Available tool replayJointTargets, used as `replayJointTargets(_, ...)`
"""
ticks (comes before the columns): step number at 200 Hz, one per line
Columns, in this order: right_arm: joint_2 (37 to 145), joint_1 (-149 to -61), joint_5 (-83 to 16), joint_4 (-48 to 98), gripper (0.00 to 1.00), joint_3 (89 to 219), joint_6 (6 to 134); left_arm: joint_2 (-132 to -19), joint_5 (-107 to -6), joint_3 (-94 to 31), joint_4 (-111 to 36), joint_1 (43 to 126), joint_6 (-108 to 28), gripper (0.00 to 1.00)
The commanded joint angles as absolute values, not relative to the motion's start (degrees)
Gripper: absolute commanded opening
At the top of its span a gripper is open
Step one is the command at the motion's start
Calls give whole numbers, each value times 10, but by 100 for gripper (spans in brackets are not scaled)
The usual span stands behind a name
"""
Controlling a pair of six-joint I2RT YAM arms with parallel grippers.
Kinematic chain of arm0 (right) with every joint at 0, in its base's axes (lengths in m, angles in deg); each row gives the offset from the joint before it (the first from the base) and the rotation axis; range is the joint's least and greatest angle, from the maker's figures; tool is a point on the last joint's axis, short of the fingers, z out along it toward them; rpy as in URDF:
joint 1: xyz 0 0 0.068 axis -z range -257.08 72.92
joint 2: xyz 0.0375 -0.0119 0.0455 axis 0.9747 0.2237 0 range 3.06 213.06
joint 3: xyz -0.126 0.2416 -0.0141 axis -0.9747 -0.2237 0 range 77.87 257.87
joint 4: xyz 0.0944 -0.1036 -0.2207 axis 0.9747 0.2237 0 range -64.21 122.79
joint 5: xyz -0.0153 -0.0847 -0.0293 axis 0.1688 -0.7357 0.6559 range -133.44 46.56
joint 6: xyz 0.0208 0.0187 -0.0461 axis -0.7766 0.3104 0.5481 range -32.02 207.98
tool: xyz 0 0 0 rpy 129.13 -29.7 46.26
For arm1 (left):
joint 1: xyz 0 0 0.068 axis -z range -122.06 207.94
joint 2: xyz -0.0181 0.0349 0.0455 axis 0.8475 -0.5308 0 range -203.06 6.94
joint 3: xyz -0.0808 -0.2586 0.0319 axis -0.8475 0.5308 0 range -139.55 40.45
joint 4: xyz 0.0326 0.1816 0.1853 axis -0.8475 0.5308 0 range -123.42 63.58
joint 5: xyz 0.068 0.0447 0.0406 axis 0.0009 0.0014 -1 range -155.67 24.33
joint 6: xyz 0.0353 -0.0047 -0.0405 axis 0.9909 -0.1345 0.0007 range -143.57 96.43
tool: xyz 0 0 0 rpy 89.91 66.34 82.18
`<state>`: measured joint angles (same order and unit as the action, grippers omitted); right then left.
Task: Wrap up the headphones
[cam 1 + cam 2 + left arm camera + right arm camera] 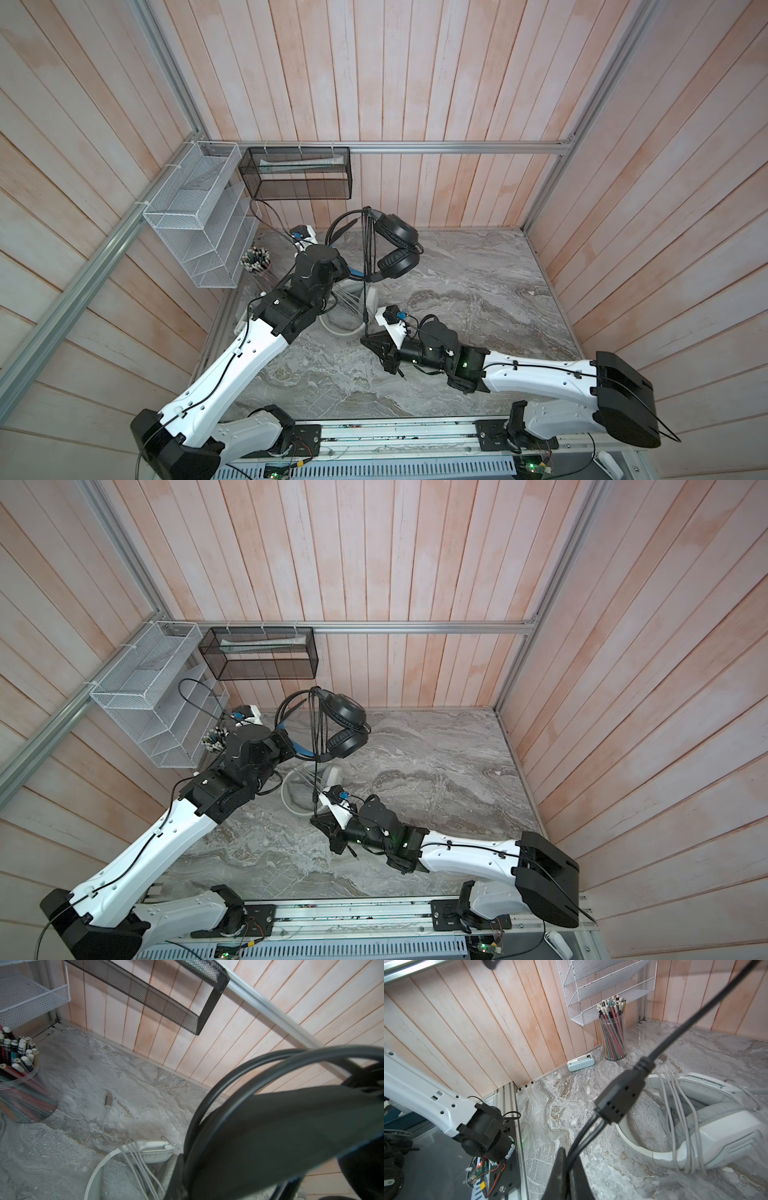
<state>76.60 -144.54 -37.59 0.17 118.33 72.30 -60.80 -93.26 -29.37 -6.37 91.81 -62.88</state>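
Grey-veined marble table point(478, 291) runs between pale wood-plank walls, and both of my arms work over its left half. My left gripper point(344, 269) is clamped tight on the blue-lined headband of the black headphones point(397, 249). It holds them up off the surface, with the two ear cups to the right of my fingers in both top views. In the left wrist view that headband fills the frame, too near and blurred to show my fingers. Loops of the black cable point(365, 249) are draped over the top of the headband and hang straight down to my right gripper point(368, 338). Its jaws are pinched together on the two thin strands just below the cable's blocky splitter point(620, 1097), as the right wrist view shows plainly. Between my two grippers the white headphones point(708, 1122) lie flat on the marble. Their grey-white cable point(679, 1118) is looped several times across the band, and its plug point(108, 1100) rests loose on the table. Farther out, a clear cup of pencils point(612, 1036) stands in the back left corner just below a white mesh rack point(195, 216). A black mesh basket point(299, 174) hangs on the back wall beside the rack, and a small white device point(580, 1062) lies at the foot of a wall.
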Motion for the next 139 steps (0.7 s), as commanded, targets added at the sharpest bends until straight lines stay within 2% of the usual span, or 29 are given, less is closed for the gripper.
replayJointTargets(1, 740, -1453, -400, 85, 0, 1218, 762, -608, -977, -275, -114, 915, -611, 0)
replayJointTargets(36, 736, -1455, -417, 230, 0, 1291, 819, -617, -997, -220, -134, 916, -569, 0)
replayJointTargets(72, 729, -1455, -526, 357, 0, 1360, 872, -611, -1002, -139, -162, 927, -525, 0)
replayJointTargets(103, 718, -1455, -582, 405, 0, 1389, 902, -594, -1044, -89, -193, 979, -472, 0)
replayJointTargets(139, 731, -1455, -648, 458, 0, 1434, 937, -600, -1086, -70, -165, 1039, -456, 0)
